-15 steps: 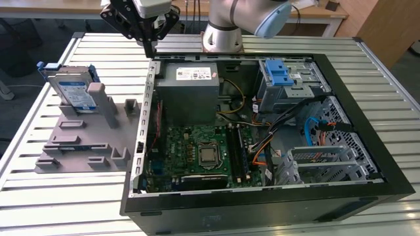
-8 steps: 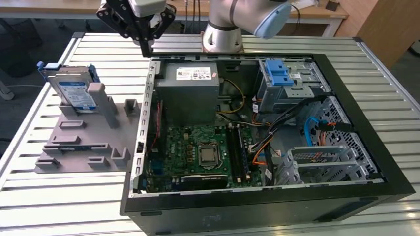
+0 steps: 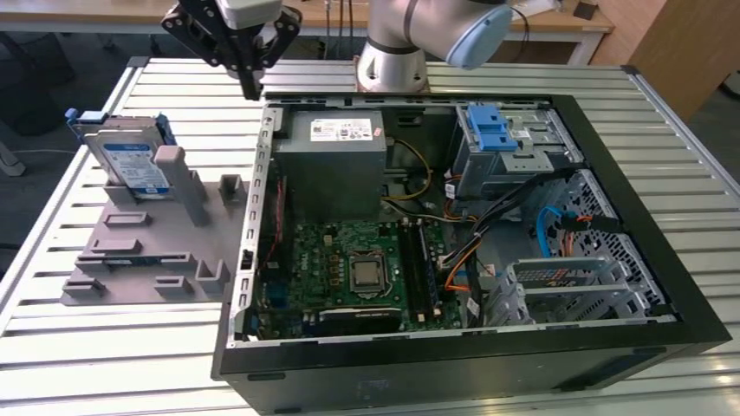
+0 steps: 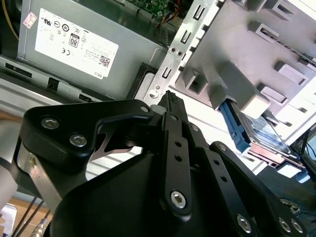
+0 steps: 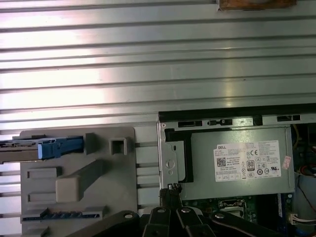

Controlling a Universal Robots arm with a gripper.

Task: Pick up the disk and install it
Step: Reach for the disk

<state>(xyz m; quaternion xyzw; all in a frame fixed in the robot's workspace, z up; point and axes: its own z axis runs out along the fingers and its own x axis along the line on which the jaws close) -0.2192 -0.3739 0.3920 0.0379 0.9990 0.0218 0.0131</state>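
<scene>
Disk (image 3: 125, 161) stands on edge in a slot of the grey tray (image 3: 139, 279), propped, I judge, so its sides are free to grasp. My gripper (image 3: 249, 87) hangs over the computer case (image 3: 463, 373) edge beside that tray, fingers (image 4: 171, 129) pinched together on nothing.

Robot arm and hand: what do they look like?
The arm is pale grey tubing with a light blue joint cap. The hand is black, built of jointed link bars with silver screw heads, tapering to a narrow tip.
</scene>
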